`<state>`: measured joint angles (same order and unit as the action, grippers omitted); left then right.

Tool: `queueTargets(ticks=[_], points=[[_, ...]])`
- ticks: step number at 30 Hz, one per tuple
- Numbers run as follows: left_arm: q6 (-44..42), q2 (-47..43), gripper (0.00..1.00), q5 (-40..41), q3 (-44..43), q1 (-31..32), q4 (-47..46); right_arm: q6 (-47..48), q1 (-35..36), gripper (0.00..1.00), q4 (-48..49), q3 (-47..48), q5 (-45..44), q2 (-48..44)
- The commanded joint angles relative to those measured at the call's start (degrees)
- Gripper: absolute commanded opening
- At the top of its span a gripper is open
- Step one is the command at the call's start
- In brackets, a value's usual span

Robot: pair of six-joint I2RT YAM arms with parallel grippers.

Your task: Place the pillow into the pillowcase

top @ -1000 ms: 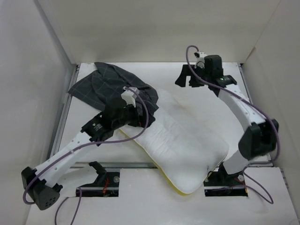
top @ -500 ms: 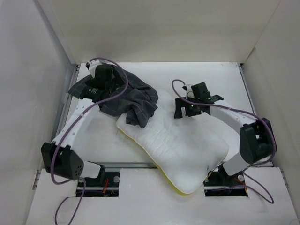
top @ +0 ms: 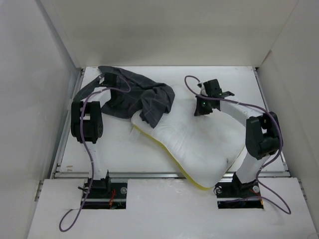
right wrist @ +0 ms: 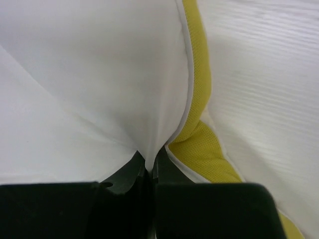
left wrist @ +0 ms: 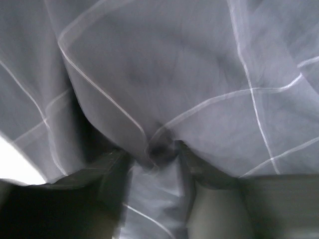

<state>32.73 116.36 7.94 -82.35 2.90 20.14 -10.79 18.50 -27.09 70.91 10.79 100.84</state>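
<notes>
The right gripper is clamped tight on a fold of the white pillow beside its yellow edge. The left gripper, blurred in its own view, seems to pinch a bunch of the dark pillowcase. The pillowcase lies crumpled at the far left of the table, overlapping the pillow's corner.

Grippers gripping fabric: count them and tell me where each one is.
2. The left gripper pinches a fold of the pillowcase at the far left; the right gripper pinches the far edge of the pillow, beside its yellow border.
</notes>
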Motion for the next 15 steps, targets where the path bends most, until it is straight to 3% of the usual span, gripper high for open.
queueTargets(ticks=[1,2,3,8,12,13,14,15], points=[[-0.04,3.61,0.33,-4.69,-3.79,0.09,0.34,-1.51,-3.99,0.00,-2.69,4.05,-13.32,-2.75],[0.75,5.01,0.10,-3.39,-4.48,-0.52,1.64,-4.22,-5.91,0.00,-3.66,5.36,-16.82,-3.36],[0.76,5.02,0.01,-3.37,-4.49,-0.52,1.66,-4.24,-5.93,0.00,-3.67,5.37,-16.85,-3.37],[1.37,3.45,0.00,-2.85,-0.89,-2.19,1.48,-11.44,-20.50,0.00,-9.72,14.48,-20.72,-0.04],[0.32,1.42,0.00,-3.54,-0.10,-2.72,0.95,-11.72,-24.65,0.00,-9.73,22.76,-21.86,2.96],[-0.21,-0.06,0.00,-4.16,-0.10,-2.72,1.47,-9.71,-24.65,0.06,-9.73,24.26,-20.90,3.57],[-0.21,-1.03,0.00,-4.77,0.77,-2.72,1.48,-8.30,-24.65,0.28,-8.86,25.49,-17.24,3.58],[-0.73,-2.00,0.00,-5.30,0.78,-2.72,1.48,-6.63,-23.87,0.44,-7.20,27.15,-15.20,3.58]])
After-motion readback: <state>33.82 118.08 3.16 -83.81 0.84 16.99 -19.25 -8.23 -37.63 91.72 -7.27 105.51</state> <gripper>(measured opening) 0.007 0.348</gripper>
